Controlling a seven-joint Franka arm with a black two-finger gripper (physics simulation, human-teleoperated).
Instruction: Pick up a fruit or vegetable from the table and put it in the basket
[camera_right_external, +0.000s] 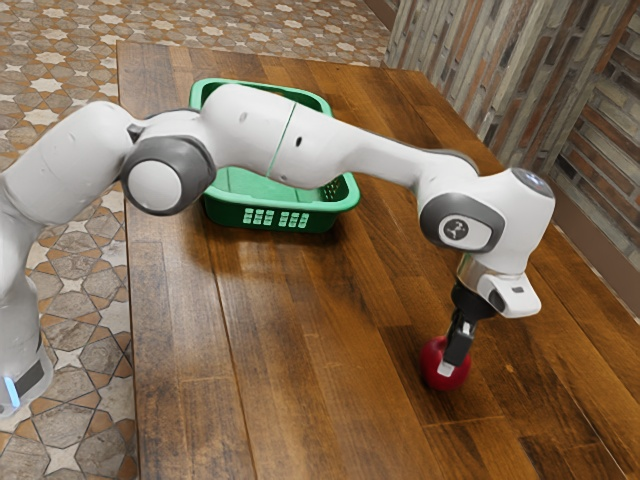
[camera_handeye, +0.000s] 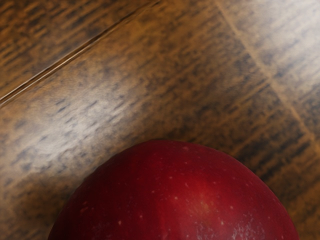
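My gripper (camera_right_external: 457, 346) points down over the red apple (camera_right_external: 434, 365) in the exterior view, its lower end overlapping the fruit's side. The apple's far side is hidden there, so its grip on the fruit cannot be made out. In the wrist view the apple (camera_handeye: 175, 200) bulges up large from the lower edge, right under my hand. The green basket (camera_right_external: 222, 217) stands on the table well away from the gripper, toward the exterior view's upper left, partly hidden behind the arm.
The wooden table (camera_right_external: 310, 350) extends around the apple and basket. Its long edge runs down the exterior view's left side, above a tiled floor. A brick and wood wall rises beyond the table at the exterior view's right. My arm passes over the basket.
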